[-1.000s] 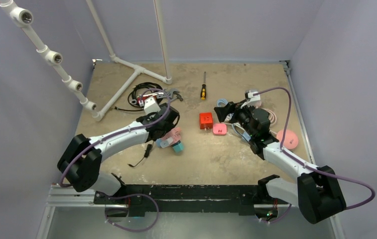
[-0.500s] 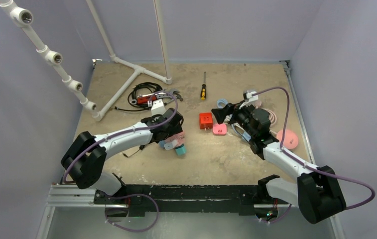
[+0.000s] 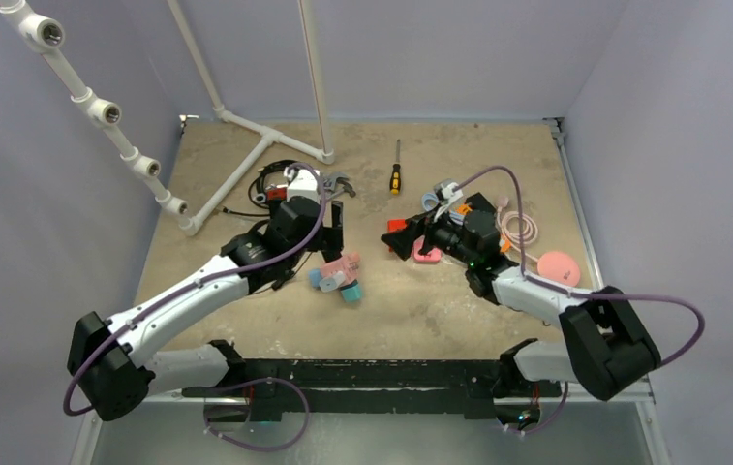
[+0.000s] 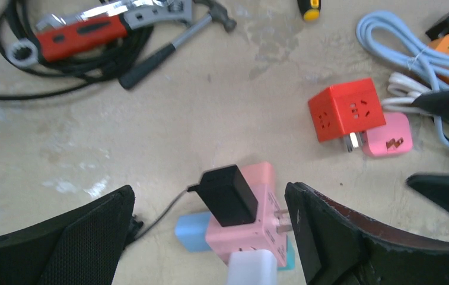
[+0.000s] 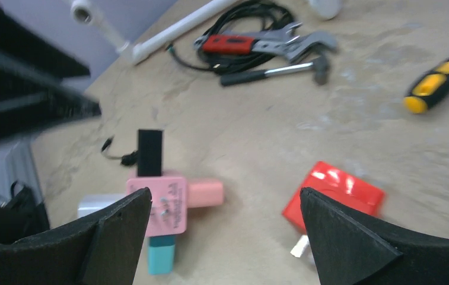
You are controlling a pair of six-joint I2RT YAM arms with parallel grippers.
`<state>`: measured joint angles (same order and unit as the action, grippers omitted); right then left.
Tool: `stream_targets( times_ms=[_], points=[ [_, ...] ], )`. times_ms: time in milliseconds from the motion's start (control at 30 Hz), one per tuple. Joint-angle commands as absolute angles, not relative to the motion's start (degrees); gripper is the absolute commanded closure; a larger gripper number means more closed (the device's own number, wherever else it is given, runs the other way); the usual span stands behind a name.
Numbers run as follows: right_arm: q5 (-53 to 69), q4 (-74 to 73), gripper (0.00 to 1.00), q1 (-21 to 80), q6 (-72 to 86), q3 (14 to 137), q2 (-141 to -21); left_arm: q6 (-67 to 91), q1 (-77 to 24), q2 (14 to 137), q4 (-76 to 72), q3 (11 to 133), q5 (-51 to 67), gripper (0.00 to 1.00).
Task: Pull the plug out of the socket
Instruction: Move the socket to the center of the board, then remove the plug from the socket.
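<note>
Looking at the pink cube socket (image 4: 251, 222) first: it sits low in the middle of the left wrist view, on the beige table (image 4: 150, 130). A black plug (image 4: 228, 195) is stuck in it at its upper left, a blue plug (image 4: 191, 230) on its left side, and a white one (image 4: 251, 268) at the bottom edge.

The left gripper (image 4: 209, 189) hangs right over it, jaws spread wide with a finger on each side, touching nothing and holding nothing. The right gripper (image 5: 225, 193) is wide open and empty too. It points at the socket, with a red cube adapter (image 5: 333, 196) just beside its right-hand finger.

Upper left in the left wrist view there's a hammer (image 4: 174, 44), a red-handled wrench (image 4: 85, 28) and a black cable coil (image 4: 85, 59), well apart from the socket.
</note>
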<state>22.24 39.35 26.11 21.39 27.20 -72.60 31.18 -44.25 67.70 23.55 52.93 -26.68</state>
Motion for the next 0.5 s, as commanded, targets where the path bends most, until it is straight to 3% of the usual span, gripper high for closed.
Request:
stream_targets(
  times_ms=[0,200,467],
  points=[
    [25.87,41.57,0.06,32.12,19.36,33.4,-77.88,20.22,-38.44,64.2,18.1,55.68,-27.63,0.01],
    [27.31,37.28,0.17,38.5,18.28,43.64,-87.12,16.36,-30.23,62.43,10.77,50.82,-25.03,0.01],
    [24.83,30.57,0.15,43.59,15.15,52.54,-98.43,15.71,-30.23,64.31,11.28,51.05,-22.04,0.01]
  ],
)
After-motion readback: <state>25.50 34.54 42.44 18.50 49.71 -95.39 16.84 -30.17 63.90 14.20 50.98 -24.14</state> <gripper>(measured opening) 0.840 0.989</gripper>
